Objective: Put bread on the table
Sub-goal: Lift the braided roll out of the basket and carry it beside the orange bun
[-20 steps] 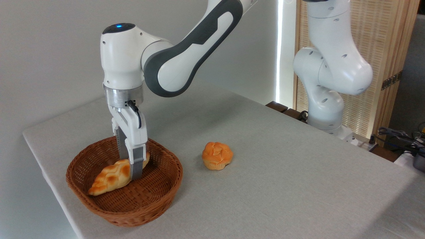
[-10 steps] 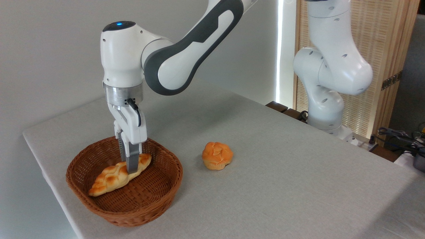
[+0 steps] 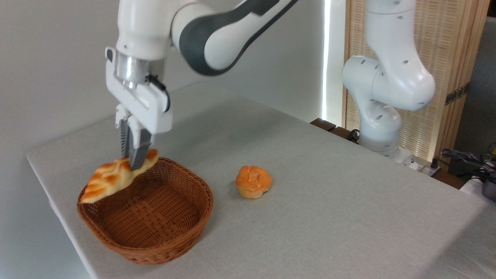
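Bread held above the basket

Arm (image 3: 232,35) reaches in from the upper right, wrist pointing down. Its claw (image 3: 133,164) is clamped on the bread (image 3: 112,176), which hangs tilted over the basket (image 3: 155,228) rim's back left, clear of the counter (image 3: 329,201), well apart from the bun (image 3: 254,181)

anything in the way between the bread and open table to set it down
Nothing visible blocks it. The gripper holds the bread over the back-left rim of the basket. Bare table lies right of the basket; only the small bun sits there, easy to avoid.
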Tool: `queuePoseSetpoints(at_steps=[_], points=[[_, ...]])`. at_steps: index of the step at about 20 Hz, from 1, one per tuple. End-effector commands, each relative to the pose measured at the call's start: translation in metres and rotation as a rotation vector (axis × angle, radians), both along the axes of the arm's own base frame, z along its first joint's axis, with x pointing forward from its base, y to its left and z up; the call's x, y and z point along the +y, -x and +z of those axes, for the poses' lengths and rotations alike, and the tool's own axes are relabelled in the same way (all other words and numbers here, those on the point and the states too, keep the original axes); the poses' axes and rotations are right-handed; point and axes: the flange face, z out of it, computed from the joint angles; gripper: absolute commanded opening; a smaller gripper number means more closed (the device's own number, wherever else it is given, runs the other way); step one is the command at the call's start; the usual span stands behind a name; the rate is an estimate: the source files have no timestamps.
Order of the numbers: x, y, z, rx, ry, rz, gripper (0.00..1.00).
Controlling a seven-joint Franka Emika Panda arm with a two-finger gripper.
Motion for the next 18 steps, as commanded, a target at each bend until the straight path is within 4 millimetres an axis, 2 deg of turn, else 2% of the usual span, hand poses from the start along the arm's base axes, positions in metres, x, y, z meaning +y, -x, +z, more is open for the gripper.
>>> queuePoseSetpoints(at_steps=[1,4,5,6,8,10,11,12,14,18], points=[[0.011,0.048,0.025,0.132,-0.017,-0.014,0.23],[-0.004,0.102,0.032,0.161,-0.053,-0.065,0.23],[-0.005,0.121,0.033,0.158,-0.062,-0.072,0.27],[-0.007,0.135,0.026,0.167,-0.073,-0.079,0.28],[-0.023,0.155,-0.006,0.229,-0.105,-0.121,0.38],[-0.042,0.177,-0.036,0.316,-0.137,-0.180,0.41],[-0.047,0.183,-0.044,0.341,-0.146,-0.195,0.41],[-0.050,0.186,-0.051,0.350,-0.150,-0.205,0.47],[-0.050,0.182,-0.066,0.362,-0.150,-0.202,0.98],[-0.065,0.182,-0.069,0.317,-0.158,-0.261,1.00]])
